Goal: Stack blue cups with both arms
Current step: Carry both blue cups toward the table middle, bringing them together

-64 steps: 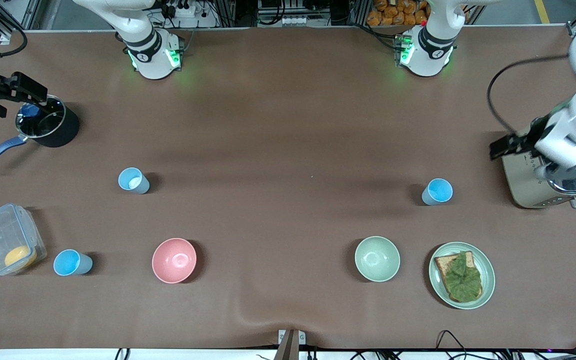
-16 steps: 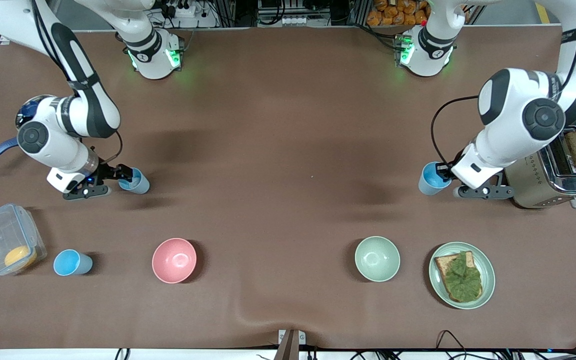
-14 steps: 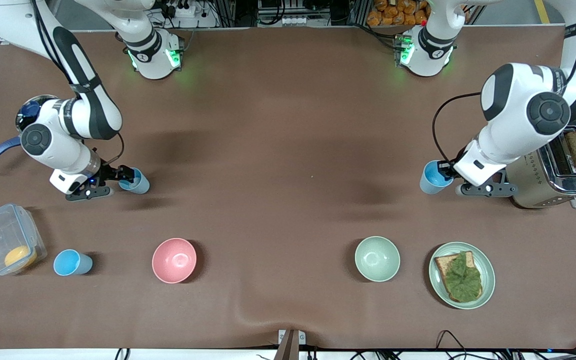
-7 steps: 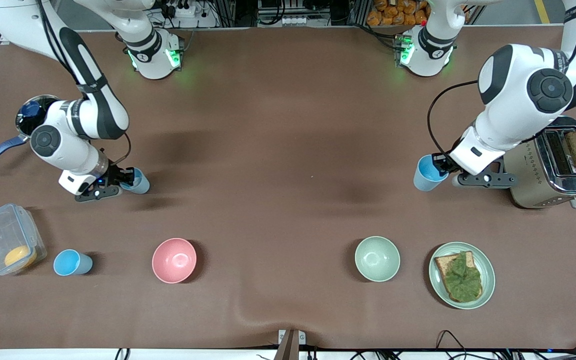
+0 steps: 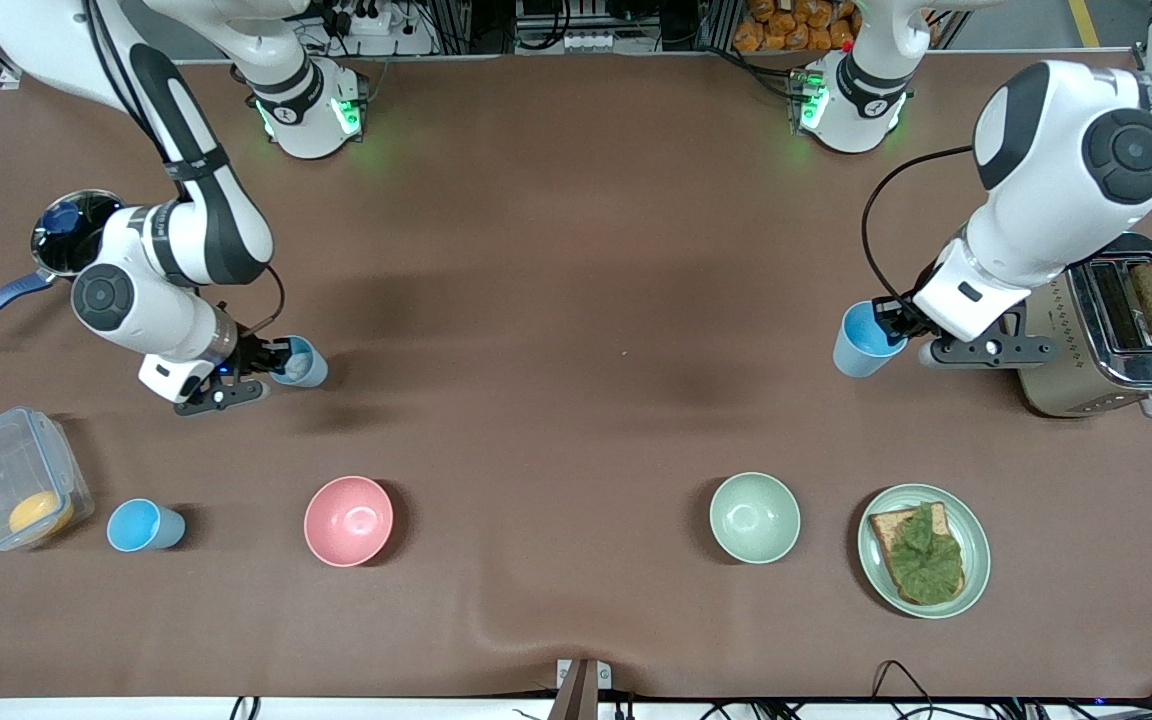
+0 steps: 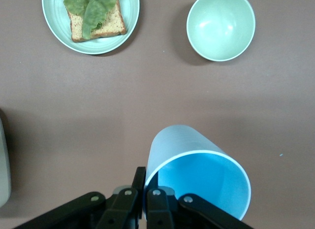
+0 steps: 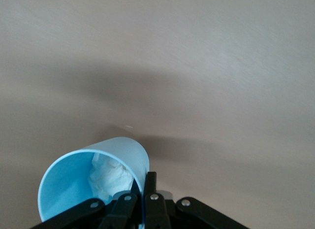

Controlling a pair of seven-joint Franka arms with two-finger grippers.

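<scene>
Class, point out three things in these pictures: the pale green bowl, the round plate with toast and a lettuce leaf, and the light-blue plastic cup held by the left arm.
pale green bowl (image 5: pixel 754 517), front view, inner bottom.
round plate (image 5: pixel 976 545), front view, bare rim.
light-blue plastic cup (image 6: pixel 197 177), left wrist view, inside wall.

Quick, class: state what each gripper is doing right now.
Left gripper: shut on the rim of the sky-blue cup.
Right gripper: shut on the rim of the paler blue cup, which has something white inside.

Brown table (image 5: pixel 576 250) carries pink bowl (image 5: pixel 348 521), green bowl (image 5: pixel 754 517), plate (image 5: pixel 974 545), toaster (image 5: pixel 1101 345).
</scene>
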